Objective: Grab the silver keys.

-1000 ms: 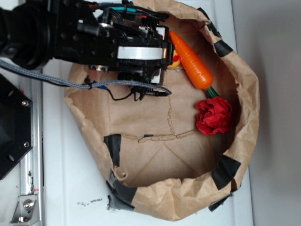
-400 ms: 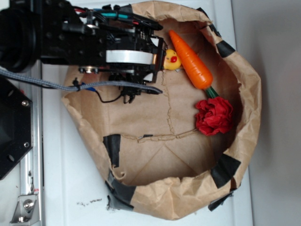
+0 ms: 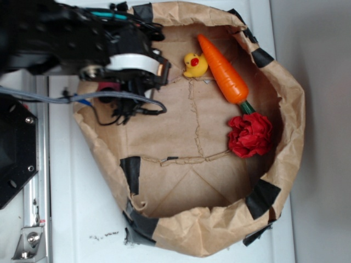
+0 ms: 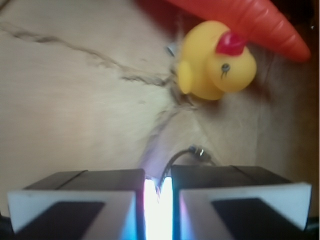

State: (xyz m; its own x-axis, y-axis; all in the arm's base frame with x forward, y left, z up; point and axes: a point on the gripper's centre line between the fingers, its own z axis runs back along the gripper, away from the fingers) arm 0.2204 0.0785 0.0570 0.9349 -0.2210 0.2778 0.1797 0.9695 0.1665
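Note:
In the wrist view my gripper (image 4: pixel 158 176) is shut on the silver keys. Their glossy white tag (image 4: pixel 158 202) fills the narrow gap between the two black fingers. A thin metal ring (image 4: pixel 192 151) loops out just beyond the fingertips, and the key blades themselves are hidden. In the exterior view the gripper (image 3: pixel 163 70) hangs over the upper left of the brown paper tray (image 3: pixel 288 115), left of a small yellow duck (image 3: pixel 194 64). The keys cannot be made out in that view.
An orange carrot (image 3: pixel 222 68) lies diagonally beside the duck (image 4: pixel 215 62), its tip crossing the top of the wrist view (image 4: pixel 250 20). A red crumpled flower (image 3: pixel 249 135) sits at the tray's right. The raised paper walls carry black tape patches (image 3: pixel 131 172).
The arm has drawn back to the left, uncovering the duck, which was hidden behind the gripper a second ago. Carrot and red flower have stayed put.

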